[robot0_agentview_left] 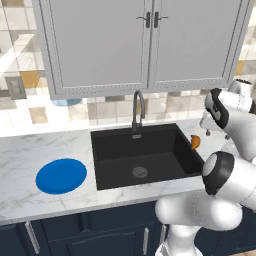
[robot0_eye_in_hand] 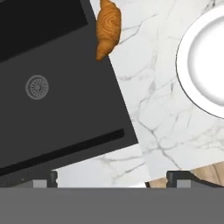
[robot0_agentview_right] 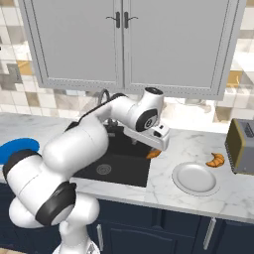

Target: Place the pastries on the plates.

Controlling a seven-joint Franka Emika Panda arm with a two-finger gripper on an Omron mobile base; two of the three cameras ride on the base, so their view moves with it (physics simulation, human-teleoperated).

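Now we hover our empty, wide-open gripper (robot0_eye_in_hand: pixel 112 179) above the sink-edge croissant (robot0_eye_in_hand: pixel 108 27); next, descend and grasp it.

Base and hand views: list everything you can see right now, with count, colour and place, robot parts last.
Pastries: two, golden brown; one at the sink's right edge, one croissant on the counter between the white plate and the toaster.
Plates: two; blue plate left of the sink, white plate right of it.
Sink: one, black, set in the counter.
Faucet: one, dark, behind the sink.
Counter: white marble.
Toaster: one, grey, far right.
Wall cabinet: two grey doors.
Tool: dark fingertips apart, holding nothing, above the counter by the sink.
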